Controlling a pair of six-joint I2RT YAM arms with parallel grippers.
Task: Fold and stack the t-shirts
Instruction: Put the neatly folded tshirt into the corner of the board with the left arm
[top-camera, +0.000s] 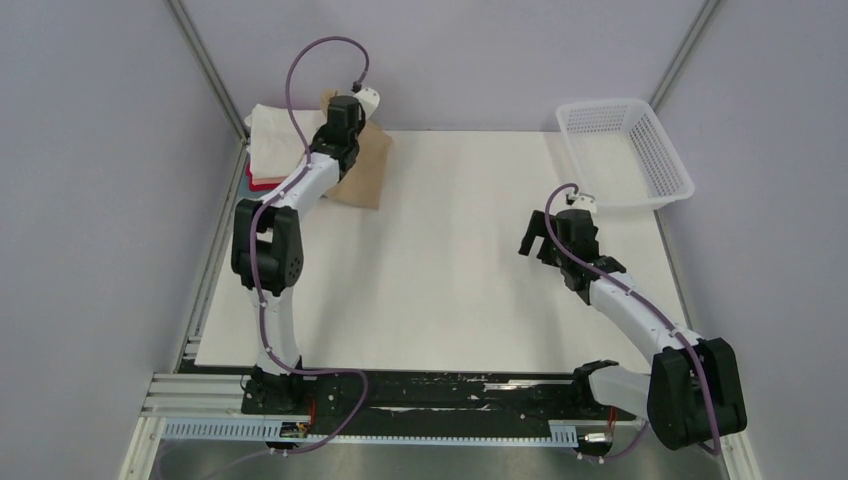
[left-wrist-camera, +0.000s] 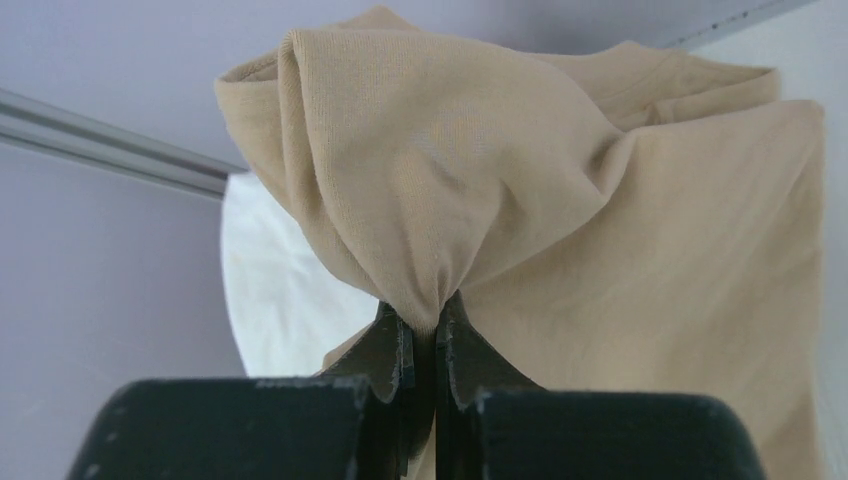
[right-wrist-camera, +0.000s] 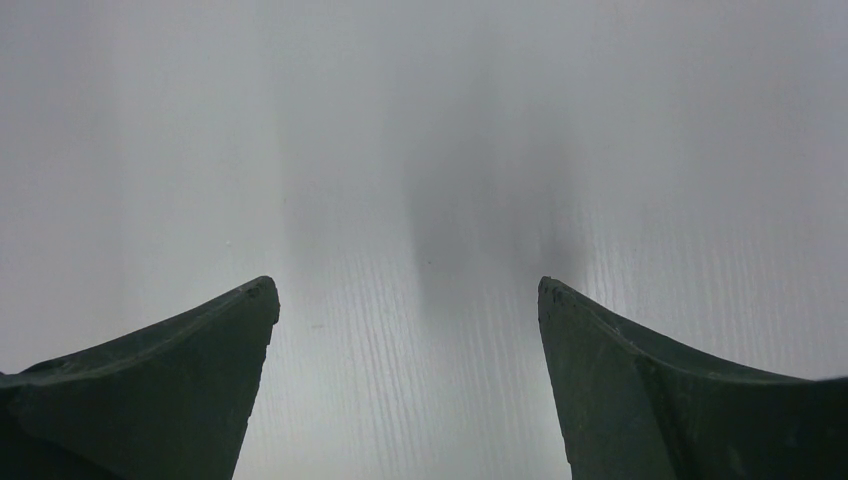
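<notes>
Tan t-shirt (left-wrist-camera: 600, 230), clamped by left gripper (left-wrist-camera: 425, 325), shows that grip only in wrist view; right gripper (right-wrist-camera: 405, 300) gapes.

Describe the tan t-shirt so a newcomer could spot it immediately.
Look to the table's far left corner, where a stack of folded shirts sits. At that stack's right edge, the tan t-shirt is pinched in a bunch by the left end effector. It alone is beige-brown; the stack shows cream-white, pink and red.
</notes>
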